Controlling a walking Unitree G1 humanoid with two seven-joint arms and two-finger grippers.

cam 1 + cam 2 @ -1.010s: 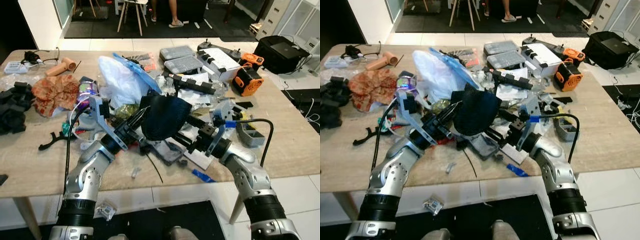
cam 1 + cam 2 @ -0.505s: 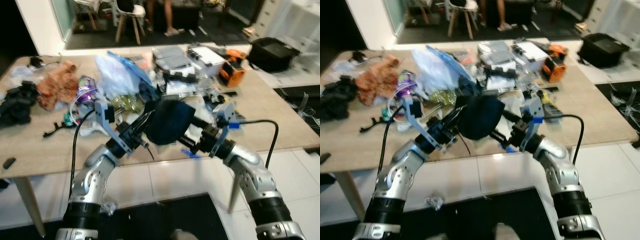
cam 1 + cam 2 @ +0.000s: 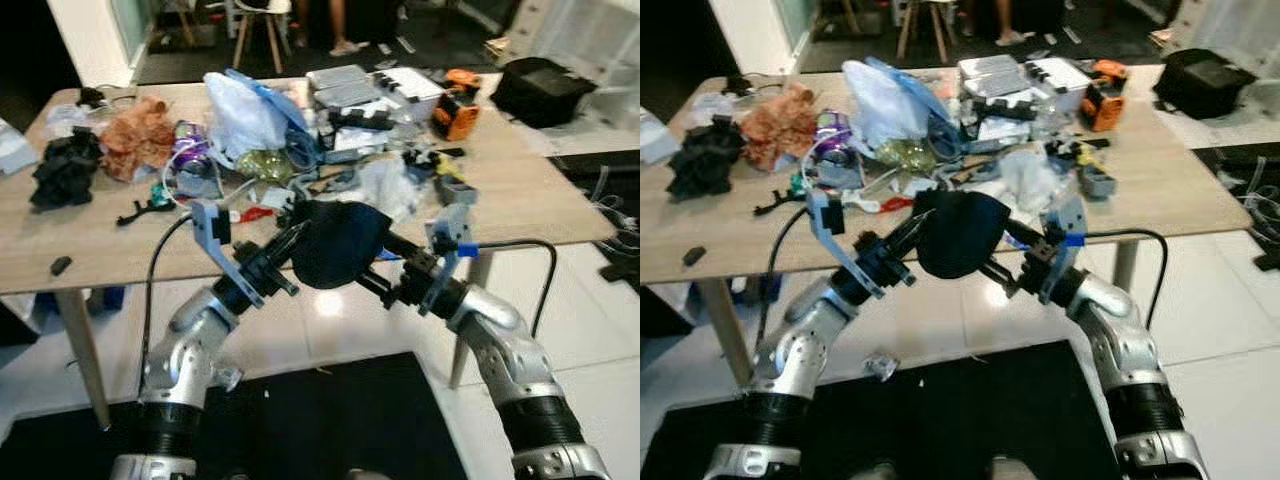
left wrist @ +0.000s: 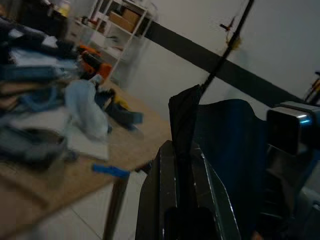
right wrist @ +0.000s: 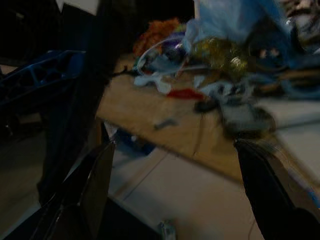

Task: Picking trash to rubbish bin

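Observation:
A dark navy bag [image 3: 335,243] hangs in the air in front of the table edge, held between my two arms. My left gripper [image 3: 296,236] is shut on the bag's left edge; in the left wrist view its fingers [image 4: 172,170] pinch a dark fold of the bag [image 4: 225,145]. From the right, my right gripper [image 3: 372,262] reaches to the bag's underside. Its fingers [image 5: 87,190] stand wide apart in the right wrist view, the dark bag [image 5: 75,100] draped beside one of them.
The wooden table [image 3: 60,245] carries a heap of clutter: a pale plastic bag [image 3: 245,110], a black cloth [image 3: 65,170], an orange tool [image 3: 455,100]. A black mat [image 3: 330,410] lies at my feet, a crumpled scrap [image 3: 880,365] beside it. A person's legs [image 3: 340,25] stand far back.
The camera has drawn back from the table. The dark bag, earlier low over the clutter, now hangs off the table's front edge between both grippers.

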